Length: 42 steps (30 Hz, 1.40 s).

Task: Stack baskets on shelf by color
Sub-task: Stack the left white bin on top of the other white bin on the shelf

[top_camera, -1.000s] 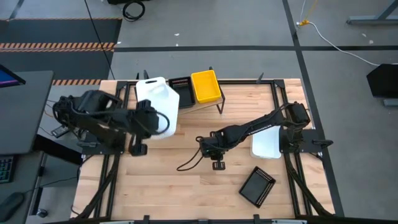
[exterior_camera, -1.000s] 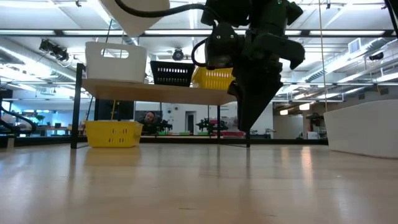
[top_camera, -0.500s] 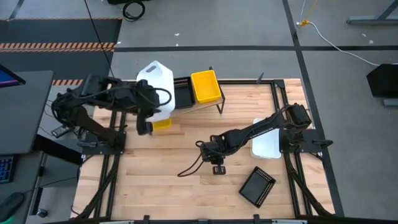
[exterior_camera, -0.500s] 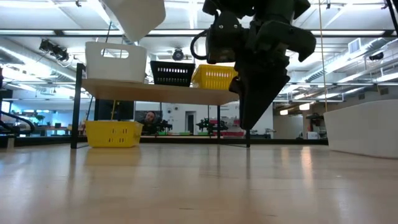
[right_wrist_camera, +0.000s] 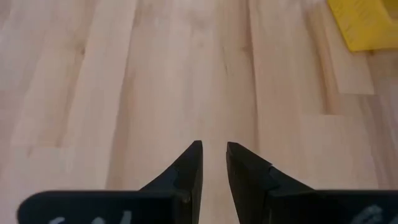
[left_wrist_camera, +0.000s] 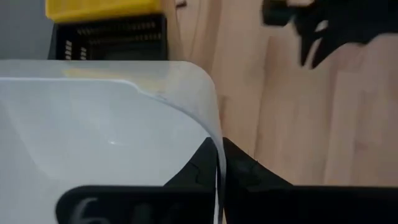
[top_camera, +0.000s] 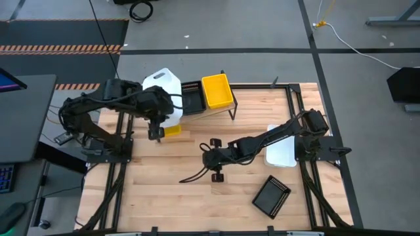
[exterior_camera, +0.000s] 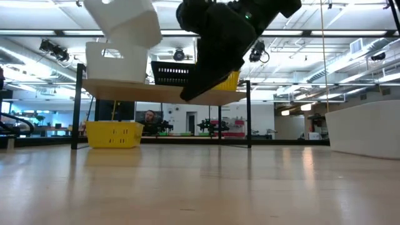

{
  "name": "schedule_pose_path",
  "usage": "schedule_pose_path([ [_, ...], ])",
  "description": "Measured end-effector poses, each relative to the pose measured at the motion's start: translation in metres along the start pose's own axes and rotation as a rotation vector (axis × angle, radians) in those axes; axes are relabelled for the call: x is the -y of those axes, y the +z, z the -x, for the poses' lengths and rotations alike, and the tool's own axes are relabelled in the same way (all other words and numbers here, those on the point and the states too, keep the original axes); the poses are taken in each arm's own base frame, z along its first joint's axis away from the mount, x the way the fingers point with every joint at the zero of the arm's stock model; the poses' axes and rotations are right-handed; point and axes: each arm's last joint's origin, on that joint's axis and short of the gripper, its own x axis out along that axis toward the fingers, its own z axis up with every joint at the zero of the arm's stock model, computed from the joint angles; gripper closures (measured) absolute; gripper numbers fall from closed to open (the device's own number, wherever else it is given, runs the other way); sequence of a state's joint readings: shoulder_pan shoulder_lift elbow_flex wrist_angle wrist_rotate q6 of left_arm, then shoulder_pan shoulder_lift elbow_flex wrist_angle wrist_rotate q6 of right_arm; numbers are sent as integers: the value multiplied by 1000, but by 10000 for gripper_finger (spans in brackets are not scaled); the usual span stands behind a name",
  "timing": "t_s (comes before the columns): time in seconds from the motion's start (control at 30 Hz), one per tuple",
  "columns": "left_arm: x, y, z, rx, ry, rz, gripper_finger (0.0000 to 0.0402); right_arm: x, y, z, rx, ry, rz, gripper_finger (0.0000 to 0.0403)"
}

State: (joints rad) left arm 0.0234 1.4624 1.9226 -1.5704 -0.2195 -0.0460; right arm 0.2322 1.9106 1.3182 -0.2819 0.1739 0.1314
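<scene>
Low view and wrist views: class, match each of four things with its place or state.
Things:
1. left gripper
2. right gripper
3. shelf
4. lower yellow basket

Places or states:
a. on the tabletop, under the shelf
b. holding nothing, over bare wood
c. shut on a white basket
d. stands on black legs

Pairs: 1-c, 2-b, 3-d, 4-a

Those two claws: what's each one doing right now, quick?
Left gripper: shut on the rim of a white basket, held above the shelf.
Right gripper: open a little, holding nothing, over the bare table.
</scene>
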Motion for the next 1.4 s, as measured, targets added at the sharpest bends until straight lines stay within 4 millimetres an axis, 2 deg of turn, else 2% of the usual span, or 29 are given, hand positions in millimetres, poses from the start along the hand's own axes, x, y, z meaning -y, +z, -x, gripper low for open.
schedule_pose_path([
  [0.4, -27, -8, -10, -52, 64, 49, 395, -15, -8, 3, -58, 17, -40, 325],
  [0.67, -25, -9, -14, -68, 9, 48, 395, -19, -9, 4, -59, 23, -43, 325],
  [0.9, -26, -19, -47, -202, -11, 27, 395, -18, -10, 4, -74, 28, -51, 325],
  [1.03, -29, -23, -58, -244, -8, 21, 395, -18, -10, 4, -74, 28, -52, 325],
  [1.4, -31, -26, -59, -265, -24, 89, 382, -18, -10, 4, -76, 28, -51, 325],
])
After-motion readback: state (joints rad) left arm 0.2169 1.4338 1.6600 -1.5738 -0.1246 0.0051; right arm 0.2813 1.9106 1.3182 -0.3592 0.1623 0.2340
